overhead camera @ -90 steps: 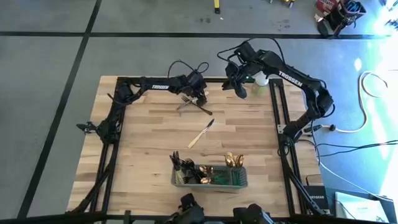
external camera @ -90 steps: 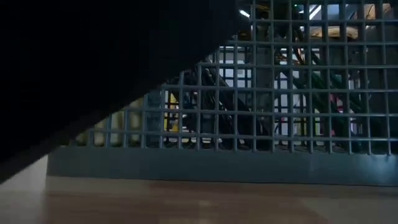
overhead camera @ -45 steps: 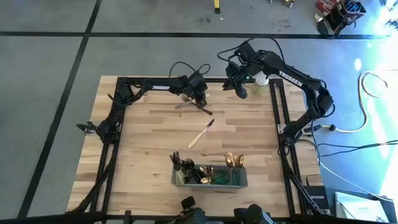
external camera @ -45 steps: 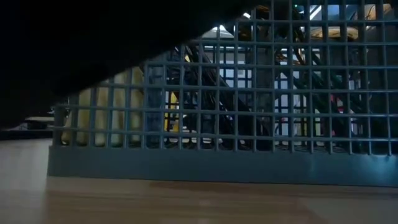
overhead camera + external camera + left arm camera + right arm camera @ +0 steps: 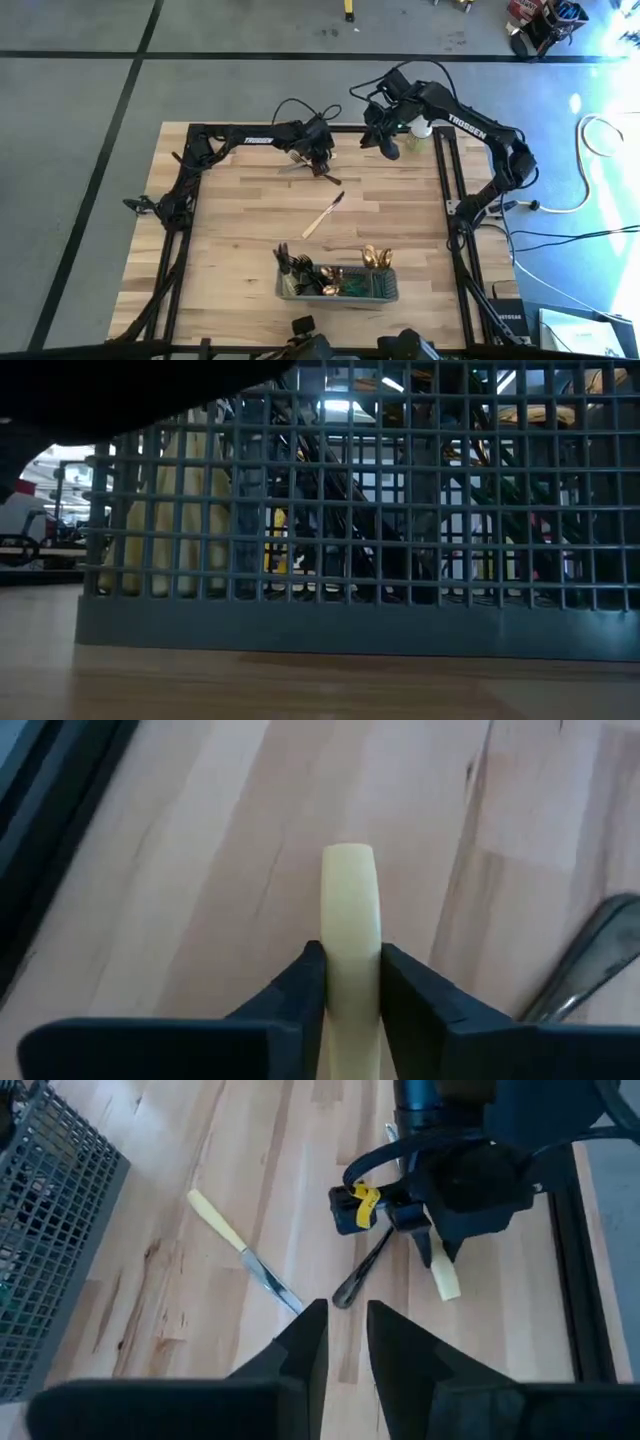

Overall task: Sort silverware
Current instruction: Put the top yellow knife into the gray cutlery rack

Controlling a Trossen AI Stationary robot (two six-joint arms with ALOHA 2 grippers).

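My left gripper (image 5: 320,157) is at the table's far middle, shut on a cream-handled piece of silverware (image 5: 350,920). Its metal end shows past the gripper, on the gripper's left. A dark piece (image 5: 362,1268) lies on the wood beside it. A cream-handled knife (image 5: 323,214) lies flat at the table's middle. More silverware stands in the grey mesh caddy (image 5: 337,284) near the front edge. My right gripper (image 5: 346,1342) hovers at the far right, narrowly open with nothing between its fingers. My left gripper pinches the cream handle (image 5: 350,982) between its two fingers, on the handle's two sides. The handle runs along the fingers, and its rounded free end (image 5: 349,860) sticks out past the fingertips toward the wood. Whether that end touches the table cannot be told.
The caddy's mesh wall (image 5: 360,560) fills the low view. A small pale bottle (image 5: 421,129) stands at the table's far right corner behind my right arm. Black frame rails (image 5: 452,190) run along the table's left and right sides. Bare wood lies between the knife and the caddy.
In the low view, a dark shape close to the camera has drawn away toward the upper left, uncovering the caddy's left end. Both grippers stay nearly where they were.
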